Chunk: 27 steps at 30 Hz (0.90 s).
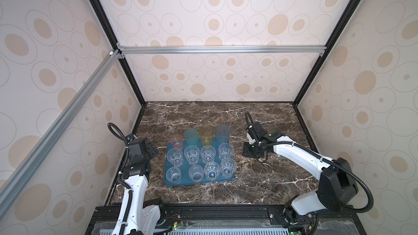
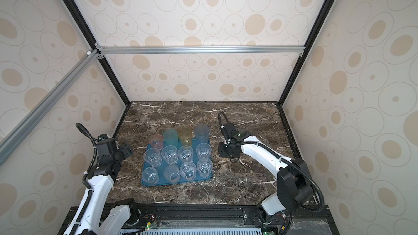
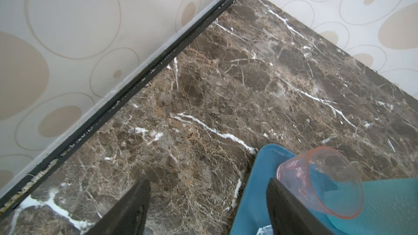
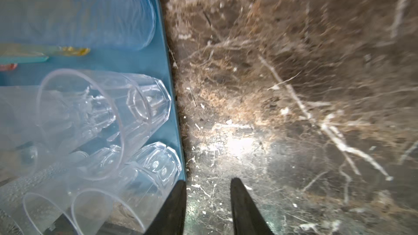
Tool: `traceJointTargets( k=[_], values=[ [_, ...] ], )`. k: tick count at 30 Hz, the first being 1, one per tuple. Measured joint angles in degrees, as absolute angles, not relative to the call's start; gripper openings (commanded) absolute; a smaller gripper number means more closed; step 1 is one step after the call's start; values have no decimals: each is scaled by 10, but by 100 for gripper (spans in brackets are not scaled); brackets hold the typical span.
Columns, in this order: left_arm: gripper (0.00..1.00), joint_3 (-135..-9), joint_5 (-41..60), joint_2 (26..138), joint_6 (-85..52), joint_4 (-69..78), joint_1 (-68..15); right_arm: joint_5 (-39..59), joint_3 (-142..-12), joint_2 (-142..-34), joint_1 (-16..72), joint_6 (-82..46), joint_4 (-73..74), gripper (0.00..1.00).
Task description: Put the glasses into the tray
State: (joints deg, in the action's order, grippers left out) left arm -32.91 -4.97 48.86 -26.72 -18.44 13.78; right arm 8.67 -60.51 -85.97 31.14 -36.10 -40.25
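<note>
The teal-blue tray (image 1: 181, 183) lies left of the table's middle in both top views. Several clear faceted glasses (image 1: 191, 154) stand on it in two rows. Along its far edge stand a pink glass (image 1: 177, 141), a teal one (image 1: 191, 136), a yellow one (image 1: 206, 134) and a grey-blue one (image 1: 222, 134). My left gripper (image 1: 153, 149) hovers open at the tray's far left corner, one finger (image 3: 280, 202) beside the pink glass (image 3: 321, 181). My right gripper (image 1: 248, 152) points down at the marble just right of the tray, slightly open, nothing between its fingers (image 4: 209, 184).
The dark marble table (image 1: 260, 177) is boxed in by patterned walls on three sides with black frame rails at the edges. The tray's right rim (image 4: 172, 87) runs close beside my right fingers. Both arms' bases sit at the near edge.
</note>
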Motion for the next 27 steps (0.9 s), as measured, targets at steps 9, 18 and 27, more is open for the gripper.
traceJointTargets(
  k=[9,18,27],
  values=[
    [80,-319,-35,490,-272,-177,138,157,-582,-934,322,-382,-322,37],
    [80,-318,-32,492,-272,-170,138,180,-578,-985,341,-390,-281,38],
    [80,-317,-30,492,-272,-164,138,157,-594,-1009,354,-385,-297,36]
  ],
)
